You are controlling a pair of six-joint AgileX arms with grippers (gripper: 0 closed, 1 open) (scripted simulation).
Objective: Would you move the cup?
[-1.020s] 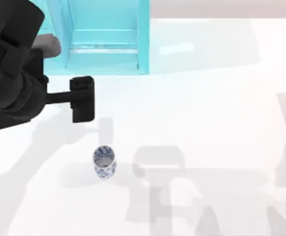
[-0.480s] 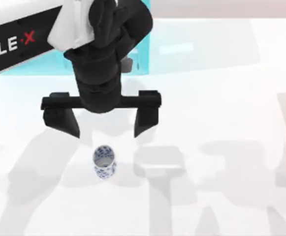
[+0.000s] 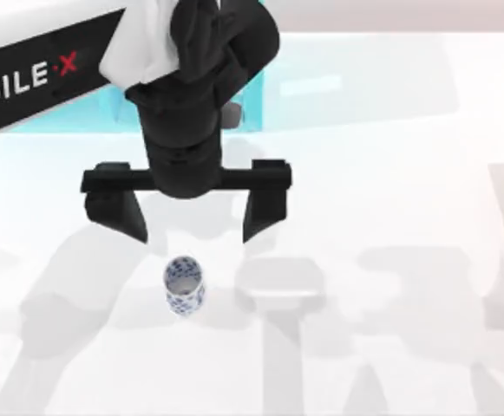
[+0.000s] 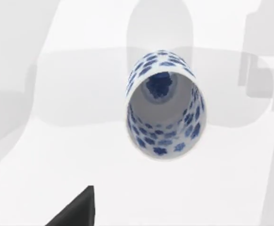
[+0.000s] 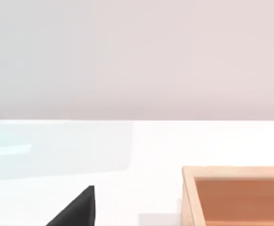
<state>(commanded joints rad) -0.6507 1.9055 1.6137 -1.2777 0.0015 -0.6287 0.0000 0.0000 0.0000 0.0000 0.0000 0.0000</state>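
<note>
Above the white table, just behind the upright cup, the left gripper is hanging with its fingers spread wide, having swung in from the left and edged nearer, apparently lining up for a grasp.

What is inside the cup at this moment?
Nothing visible: the left wrist view looks into the cup and shows only its blue-patterned inner wall and bottom. In the top view the open left gripper hovers beside it, not touching. What lies under the cup is covered.
</note>
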